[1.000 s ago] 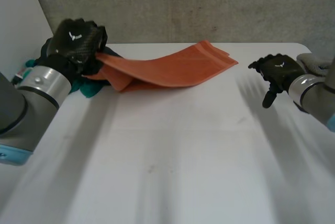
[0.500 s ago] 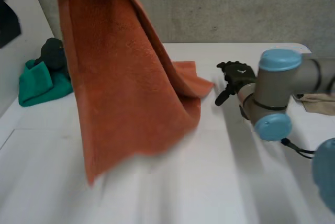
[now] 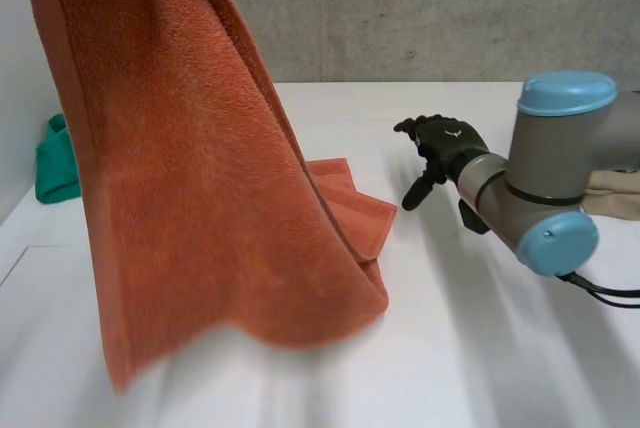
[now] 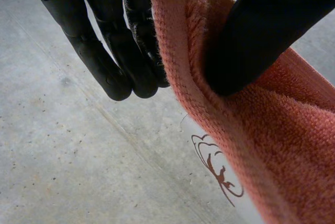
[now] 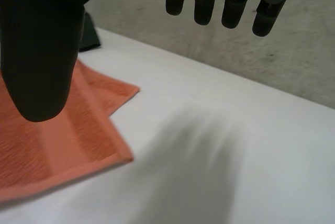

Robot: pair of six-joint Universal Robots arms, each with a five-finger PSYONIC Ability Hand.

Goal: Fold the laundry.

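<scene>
The left hand has its fingers and thumb clamped on the edge of an orange terry towel, with the cloth pinched between them. A white label printed with a brown plant mark sits by that edge. The towel hangs high from this grip, and its folded lower end lies on the white table near the middle.

The right hand hovers just beside that lower end. Its fingers are apart and relaxed, holding nothing, and its thumb is above the towel's corners.

A crumpled teal cloth lies at the table's left edge, partly behind the hanging towel. A beige cloth lies at the right edge, behind the right arm.
</scene>
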